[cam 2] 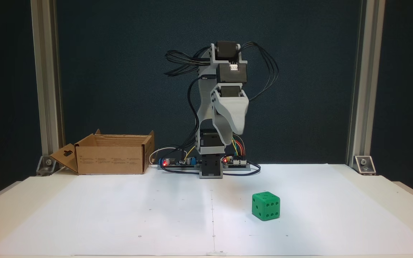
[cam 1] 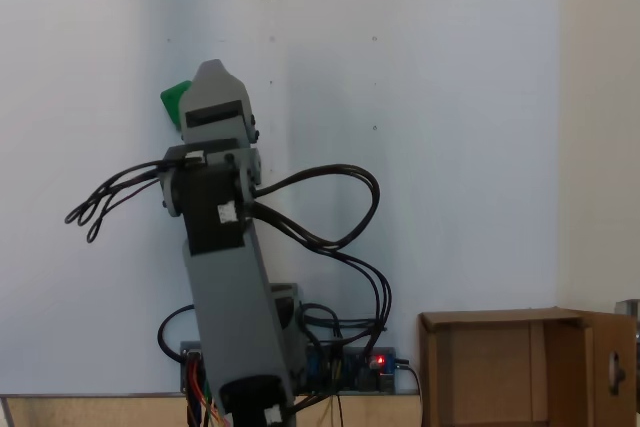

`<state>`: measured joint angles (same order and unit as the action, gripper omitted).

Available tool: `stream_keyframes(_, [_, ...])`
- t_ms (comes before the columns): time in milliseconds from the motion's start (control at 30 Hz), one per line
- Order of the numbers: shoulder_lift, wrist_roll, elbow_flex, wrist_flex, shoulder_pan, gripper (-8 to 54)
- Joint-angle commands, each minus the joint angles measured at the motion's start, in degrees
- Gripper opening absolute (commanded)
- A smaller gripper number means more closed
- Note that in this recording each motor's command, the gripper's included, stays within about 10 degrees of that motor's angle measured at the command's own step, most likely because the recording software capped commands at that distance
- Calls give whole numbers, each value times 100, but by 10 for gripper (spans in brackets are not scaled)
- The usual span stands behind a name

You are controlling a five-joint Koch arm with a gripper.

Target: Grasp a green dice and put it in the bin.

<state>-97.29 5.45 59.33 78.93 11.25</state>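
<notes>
Green dice (cam 2: 266, 205) sat free on table (cam 2: 120, 215) | looked light, rigid, slick: you'd pinch opposite flat faces | jaws' state: partly open.

The green dice (cam 2: 266, 205) I am after sits flat on the white sheet, at about four o'clock from my base in a fixed view, one corner turned toward the camera, dark pips showing on its faces. The bin (cam 2: 111, 154), a brown cardboard box with open flaps, stands at nine o'clock, well apart from it.

In a fixed view from above, the dice (cam 1: 175, 101) peeks out at eleven o'clock and the bin (cam 1: 520, 367) lies at four o'clock.
</notes>
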Motion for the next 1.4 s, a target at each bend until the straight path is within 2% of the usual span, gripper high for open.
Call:
stream_keyframes(0, [114,202,-475,105,141,412])
stream_keyframes(1100, [1090,-141,-562,659,870,412])
stream_keyframes(1367, [1204,-527,-562,422,870,415])
